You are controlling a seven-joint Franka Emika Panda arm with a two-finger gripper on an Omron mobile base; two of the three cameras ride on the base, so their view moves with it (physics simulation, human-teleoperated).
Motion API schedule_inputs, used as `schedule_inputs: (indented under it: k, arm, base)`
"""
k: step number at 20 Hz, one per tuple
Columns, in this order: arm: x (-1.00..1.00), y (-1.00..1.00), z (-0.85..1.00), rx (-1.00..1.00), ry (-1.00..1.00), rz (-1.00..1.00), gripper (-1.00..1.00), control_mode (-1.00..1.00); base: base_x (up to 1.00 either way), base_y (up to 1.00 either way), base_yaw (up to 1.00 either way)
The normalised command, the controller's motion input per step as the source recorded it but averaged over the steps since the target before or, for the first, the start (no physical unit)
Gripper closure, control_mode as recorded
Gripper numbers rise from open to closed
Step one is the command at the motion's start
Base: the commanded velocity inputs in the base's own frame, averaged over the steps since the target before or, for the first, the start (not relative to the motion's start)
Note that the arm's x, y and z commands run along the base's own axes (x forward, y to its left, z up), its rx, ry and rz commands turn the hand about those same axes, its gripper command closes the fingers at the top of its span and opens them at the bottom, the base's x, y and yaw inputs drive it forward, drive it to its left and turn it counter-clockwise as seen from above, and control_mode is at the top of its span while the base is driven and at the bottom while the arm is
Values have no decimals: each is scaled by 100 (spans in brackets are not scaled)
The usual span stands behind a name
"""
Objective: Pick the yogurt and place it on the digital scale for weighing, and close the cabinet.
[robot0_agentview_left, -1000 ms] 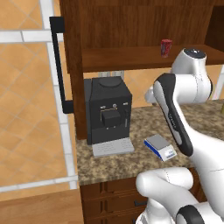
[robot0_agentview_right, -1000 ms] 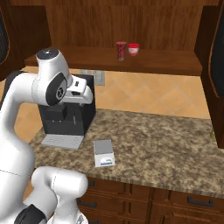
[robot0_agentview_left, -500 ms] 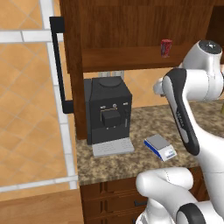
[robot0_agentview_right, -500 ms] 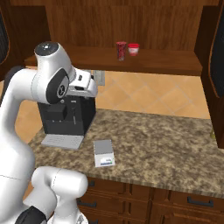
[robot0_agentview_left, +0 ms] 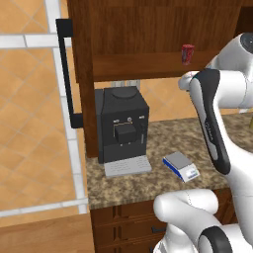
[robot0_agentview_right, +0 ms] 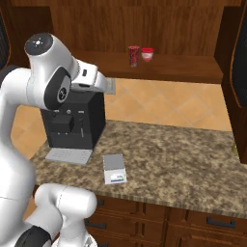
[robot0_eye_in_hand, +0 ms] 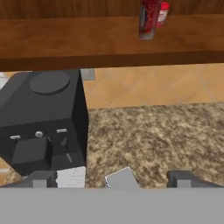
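Yogurt (robot0_agentview_right: 133, 55) sits on the open cabinet's shelf (robot0_agentview_right: 193, 70), upright, a small white cup with a red top (robot0_agentview_right: 147, 54), just behind a tall red cup. In the left base view only the tall red cup shows at the shelf lip, so the yogurt looks hard to reach from the front without knocking it.

Gripper (robot0_eye_in_hand: 113, 178) empty, jaws wide apart, both dark tips low in the hand view with nothing between them. The hand looks across the desk and up toward the shelf; the yogurt (robot0_eye_in_hand: 148, 17) is at the top of that view, well apart from the tips. Reads as the approach step: jaws spread ready to go round the cup.

Scale (robot0_agentview_right: 114, 168) lies flat on the granite desk (robot0_agentview_right: 193, 159), just beside the coffee machine (robot0_agentview_right: 72, 120) tray, top plate bare, so the drop spot is free. It is well below and in front of the shelf, so the carry would be short and downward.

Cabinet door (robot0_agentview_left: 66, 74) hangs open at the left with its long black handle facing out; the right door edge (robot0_agentview_right: 236, 72) is open too. Closing is not yet done, sensibly left until the cup is out.

Risk, my guess: nudging the tall red cup when closing on the yogurt, since they are close.
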Motion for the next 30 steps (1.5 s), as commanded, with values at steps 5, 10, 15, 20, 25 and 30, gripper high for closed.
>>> schedule_inputs:
  k: [5,10,15,20,25,30]
  arm:
    - [3,-12,26,0,-14,0,-100,-100]
    - [2,-28,42,0,-9,-2,-100,-100]
    - [0,-20,23,0,-4,-6,-100,-100]
    - [1,-9,25,-1,-7,-5,-100,-100]
    - [12,-5,16,0,-7,-2,-100,-100]
    - [31,-10,0,0,-1,0,-100,-100]
  base:
    - [0,0,0]
    - [0,0,0]
    - [0,0,0]
    - [0,0,0]
    - [0,0,0]
    - [0,0,0]
